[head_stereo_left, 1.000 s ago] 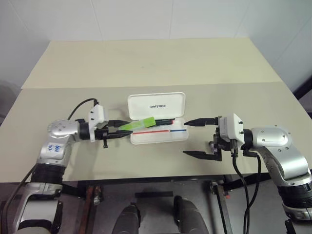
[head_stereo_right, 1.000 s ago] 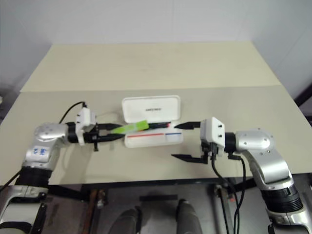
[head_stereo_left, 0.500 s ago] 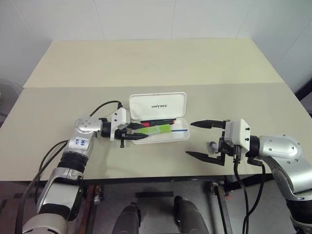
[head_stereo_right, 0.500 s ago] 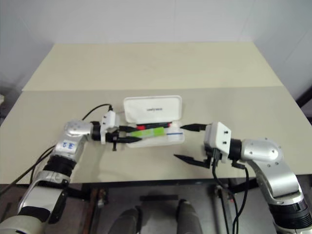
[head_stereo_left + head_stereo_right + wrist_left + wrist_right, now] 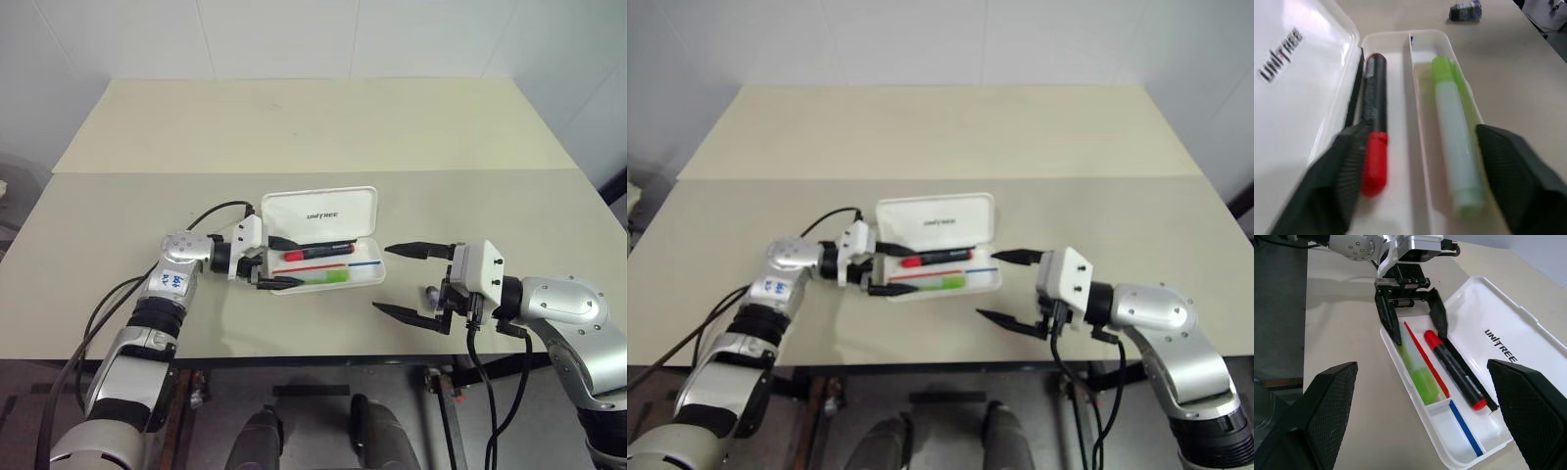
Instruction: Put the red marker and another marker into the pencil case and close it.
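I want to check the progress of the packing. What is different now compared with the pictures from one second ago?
The left gripper carried the green marker from above the case's left end down into the pencil case and let it go; its fingers now stand open around the marker's end. The red marker stayed in the case, the lid stayed open, and the right gripper stayed open beside the case.

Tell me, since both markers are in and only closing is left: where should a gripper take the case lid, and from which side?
Probably the lid's free long edge, the far one, opposite the hinge along the tray. It stands tilted open toward the back, so come from behind and push it forward and down. The open right gripper has a clear path.
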### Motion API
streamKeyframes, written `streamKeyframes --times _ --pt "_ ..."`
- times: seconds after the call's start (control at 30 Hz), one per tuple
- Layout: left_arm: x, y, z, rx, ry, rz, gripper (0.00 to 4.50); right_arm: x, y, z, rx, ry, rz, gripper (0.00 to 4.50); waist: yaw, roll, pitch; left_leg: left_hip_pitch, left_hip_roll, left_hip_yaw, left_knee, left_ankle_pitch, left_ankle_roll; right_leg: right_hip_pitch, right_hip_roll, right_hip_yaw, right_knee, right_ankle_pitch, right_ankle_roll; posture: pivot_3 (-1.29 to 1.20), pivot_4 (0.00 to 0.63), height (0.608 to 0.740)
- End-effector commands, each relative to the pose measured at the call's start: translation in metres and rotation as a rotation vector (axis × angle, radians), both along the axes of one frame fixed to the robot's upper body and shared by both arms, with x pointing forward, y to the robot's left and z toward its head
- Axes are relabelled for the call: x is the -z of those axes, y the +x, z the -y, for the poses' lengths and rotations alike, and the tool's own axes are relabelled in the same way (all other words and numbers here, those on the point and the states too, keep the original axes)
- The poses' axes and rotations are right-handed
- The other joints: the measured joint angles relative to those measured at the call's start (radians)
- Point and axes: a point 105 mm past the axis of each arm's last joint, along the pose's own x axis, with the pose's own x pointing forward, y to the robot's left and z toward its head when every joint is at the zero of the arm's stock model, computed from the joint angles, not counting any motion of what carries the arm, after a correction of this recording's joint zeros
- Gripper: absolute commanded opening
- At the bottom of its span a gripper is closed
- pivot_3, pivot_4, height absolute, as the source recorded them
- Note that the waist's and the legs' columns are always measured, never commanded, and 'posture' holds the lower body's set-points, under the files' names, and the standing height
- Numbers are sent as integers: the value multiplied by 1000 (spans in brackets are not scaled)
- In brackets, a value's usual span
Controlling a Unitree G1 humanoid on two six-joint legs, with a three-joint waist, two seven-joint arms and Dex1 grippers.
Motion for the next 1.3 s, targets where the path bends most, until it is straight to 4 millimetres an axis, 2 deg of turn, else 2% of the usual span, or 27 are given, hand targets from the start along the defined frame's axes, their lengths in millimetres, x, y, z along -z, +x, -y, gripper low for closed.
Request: streamKeyframes --times 0.03,0.3,0.4,0.7,0.83,0.97,1.23,1.3 --pt "-16 0 2 18 -43 47 4476 -13 -3 -3 -16 9 51 4500 -1 0 0 0 0 0 0 0 0 0 0 0 0 0 0 0 150 740" --pt "-29 -10 3 52 -80 93 4476 -18 4 3 76 136 7 4500 0 0 0 0 0 0 0 0 0 0 0 0 0 0 0 0 150 740" --pt "-31 -13 1 49 -85 103 4476 -10 3 10 131 127 -10 4500 1 0 0 0 0 0 0 0 0 0 0 0 0 0 0 0 150 740" --pt "-20 -18 2 47 -76 120 4476 -7 3 19 214 135 -21 4500 0 0 0 0 0 0 1 0 1 0 0 0 0 0 0 0 150 740" --pt "-28 -29 4 90 -112 116 4476 17 8 49 453 134 -91 4500 6 0 0 0 0 0 0 0 1 0 0 0 0 0 0 0 150 740" --pt "-36 -38 -4 97 -102 121 4476 47 9 75 704 190 -164 4500 4 0 0 -1 0 0 0 -1 2 0 0 0 -1 0 0 0 150 740" --pt "-43 -44 -12 78 -92 131 4476 85 7 84 912 284 -248 4500 -1 0 0 1 0 0 0 0 3 2 0 1 -1 -2 -4 0 150 740" --pt "-46 -46 -10 78 -97 137 4476 95 8 82 936 289 -265 4500 -1 0 0 1 0 0 0 0 4 2 0 1 -1 -5 -10 0 150 740"
